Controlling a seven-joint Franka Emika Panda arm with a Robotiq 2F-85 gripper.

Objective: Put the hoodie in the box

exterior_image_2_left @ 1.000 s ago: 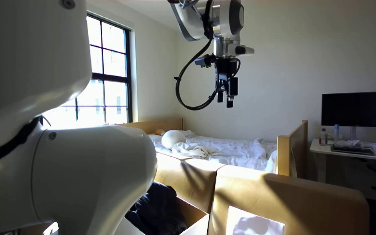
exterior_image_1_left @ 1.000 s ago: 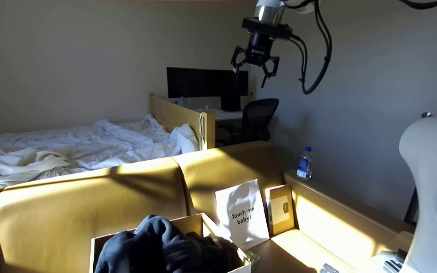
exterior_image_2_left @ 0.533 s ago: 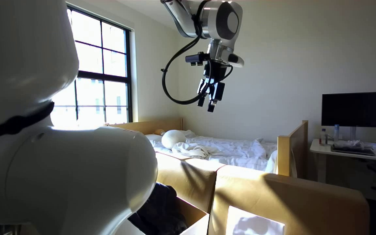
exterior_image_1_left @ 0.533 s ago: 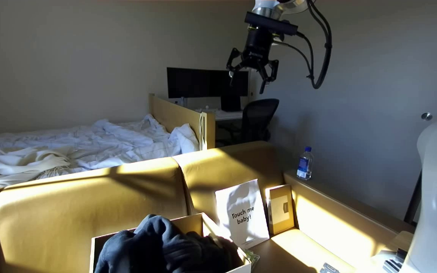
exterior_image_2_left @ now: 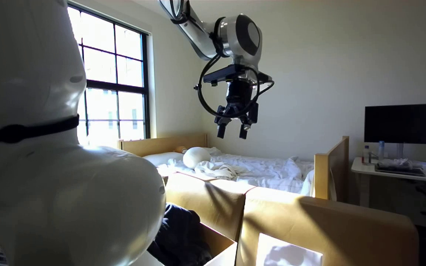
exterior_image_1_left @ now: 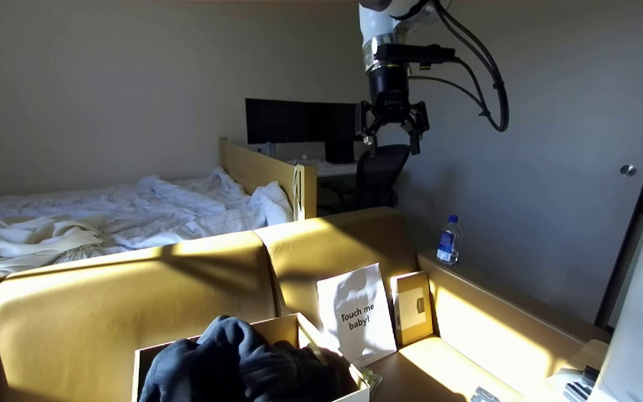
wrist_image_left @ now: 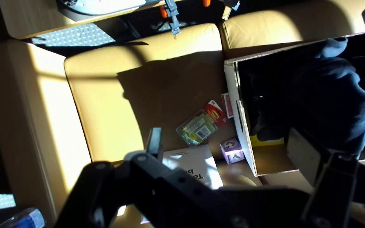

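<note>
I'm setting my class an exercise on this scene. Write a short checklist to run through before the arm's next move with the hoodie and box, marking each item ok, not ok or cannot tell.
1. The gripper is open: ok; its jaws stand apart with nothing between them.
2. The hoodie is in the box: ok; it lies heaped there.
3. No part of the hoodie hangs outside the box: cannot tell; every view cuts some of it off.
4. The gripper is clear of the hoodie: ok; they are apart in both exterior views.
5. Some view shows the whole box: not ok; all three cut it off.
6. The bottle is upright: ok.
</note>
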